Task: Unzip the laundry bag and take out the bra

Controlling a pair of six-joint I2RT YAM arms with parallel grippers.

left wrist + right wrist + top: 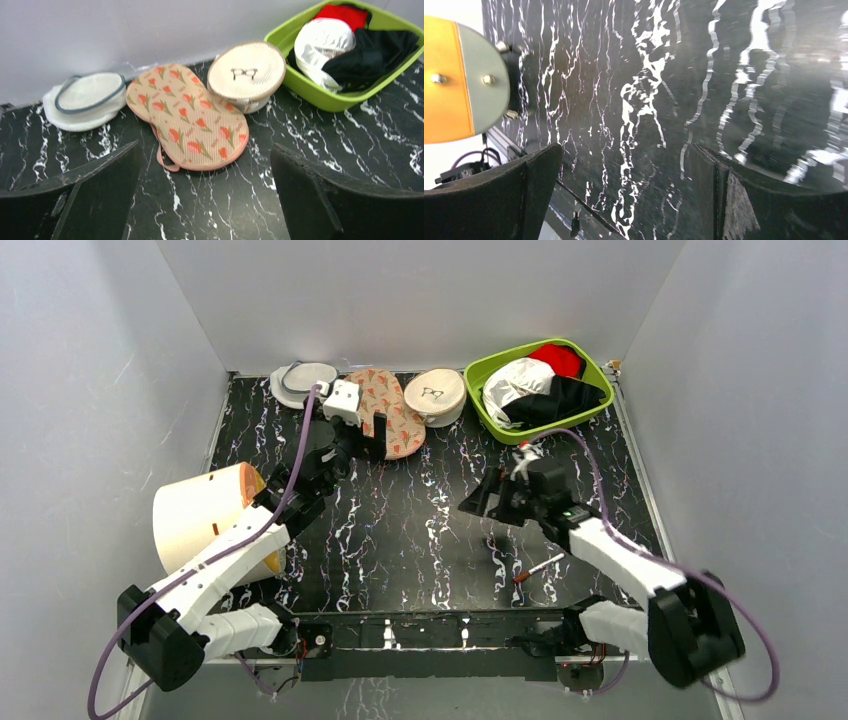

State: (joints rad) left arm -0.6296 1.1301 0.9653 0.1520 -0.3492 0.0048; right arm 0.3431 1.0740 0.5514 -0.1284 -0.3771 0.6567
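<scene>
- Laundry bag (187, 117): lies flat at the far side of the worktop (350, 145), between a white mesh pouch (85, 97) and a round cream case (246, 75); appears closed.
- Bra: not visible, presumably inside.
- Handling: judged light, soft and likely to slide. Pin one dome and pull at the edge by the pink loop (161, 155).
- Left gripper (205, 146): jaws wide apart, empty, near the bag.
- Right gripper (624, 147): jaws apart, empty, well away.
</scene>
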